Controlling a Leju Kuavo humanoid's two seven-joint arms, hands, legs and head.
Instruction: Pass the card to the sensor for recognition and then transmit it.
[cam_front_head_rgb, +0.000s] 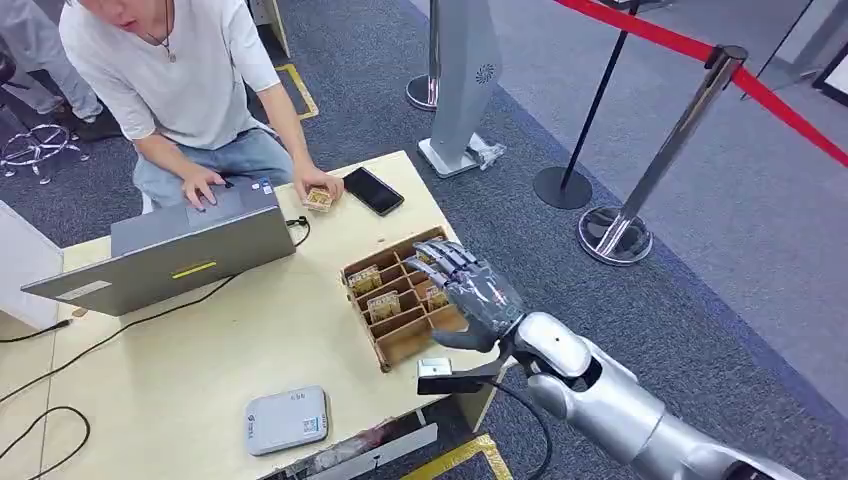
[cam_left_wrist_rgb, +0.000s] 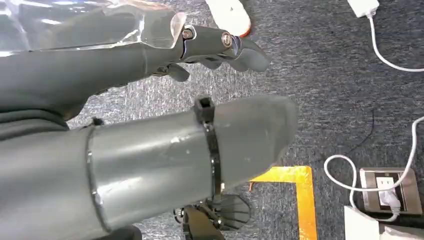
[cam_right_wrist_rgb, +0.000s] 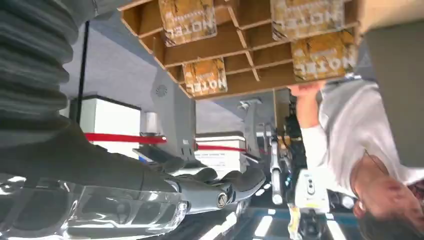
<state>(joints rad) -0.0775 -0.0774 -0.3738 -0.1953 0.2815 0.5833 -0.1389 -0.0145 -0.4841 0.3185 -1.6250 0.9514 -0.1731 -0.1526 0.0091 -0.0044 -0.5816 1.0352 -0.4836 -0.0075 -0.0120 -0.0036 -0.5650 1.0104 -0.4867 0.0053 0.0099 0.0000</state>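
A wooden divided box (cam_front_head_rgb: 392, 345) stands near the table's right edge, with brown cards (cam_front_head_rgb: 365, 280) upright in several compartments. My right hand (cam_front_head_rgb: 478, 292) hovers over the box's right side with its fingers spread, holding nothing. The right wrist view shows that hand (cam_right_wrist_rgb: 165, 185) with extended fingers apart from the cards (cam_right_wrist_rgb: 205, 77) in the box (cam_right_wrist_rgb: 235, 42). A grey-white card sensor (cam_front_head_rgb: 287, 420) lies near the table's front edge. A person across the table holds one card (cam_front_head_rgb: 318, 198). My left hand (cam_left_wrist_rgb: 150, 150) hangs over the carpet, fingers extended, holding nothing.
A grey laptop (cam_front_head_rgb: 180, 245) with cables sits at the table's left, and a black phone (cam_front_head_rgb: 373, 190) lies near the far edge. Right of the table stand a kiosk base (cam_front_head_rgb: 455, 155) and stanchions (cam_front_head_rgb: 690, 110) with red rope. Under my left hand are yellow floor tape (cam_left_wrist_rgb: 300, 185) and a floor socket (cam_left_wrist_rgb: 385, 187).
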